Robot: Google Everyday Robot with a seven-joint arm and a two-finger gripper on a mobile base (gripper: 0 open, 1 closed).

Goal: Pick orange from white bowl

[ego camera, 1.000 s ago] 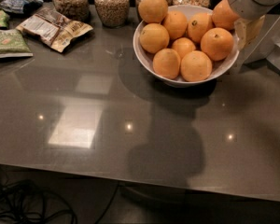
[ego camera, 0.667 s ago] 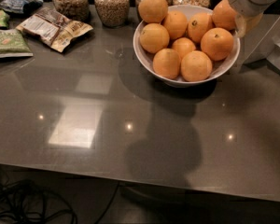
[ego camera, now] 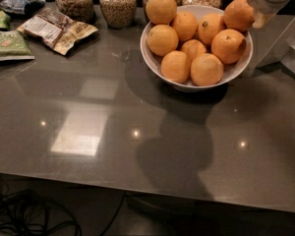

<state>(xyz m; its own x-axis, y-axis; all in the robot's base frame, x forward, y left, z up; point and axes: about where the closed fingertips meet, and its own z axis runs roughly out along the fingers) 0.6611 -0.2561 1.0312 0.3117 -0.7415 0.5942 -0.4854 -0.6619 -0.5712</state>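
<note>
- Orange (ego camera: 238, 14), large and deep-coloured, sits at the far right of the white bowl (ego camera: 187, 85), high against the rim, in the top right of the camera view.
- The tool (ego camera: 250, 1) comes in from the top right corner. It is right up against the orange, its pale body just above and to the right of the fruit.
- Whether the tool grips the orange or only stands against it cannot be told.
- Eight other oranges (ego camera: 206, 69) fill the rest of the bowl, piled close and touching. One, just left of the task's fruit, shows a dark stem dot.
- The bowl stands on the far right part of a dark grey, glossy tabletop (ego camera: 88, 181), which shows bright reflections of lights and a broad shadow in front of the bowl.
- Glass jars (ego camera: 118, 6) of grain line the back edge, behind and to the left of the bowl.
- Snack packets (ego camera: 56, 29) lie at the far left, well apart from the bowl.
- Cables (ego camera: 24, 220) lie on the floor below the near edge, at the lower left.
</note>
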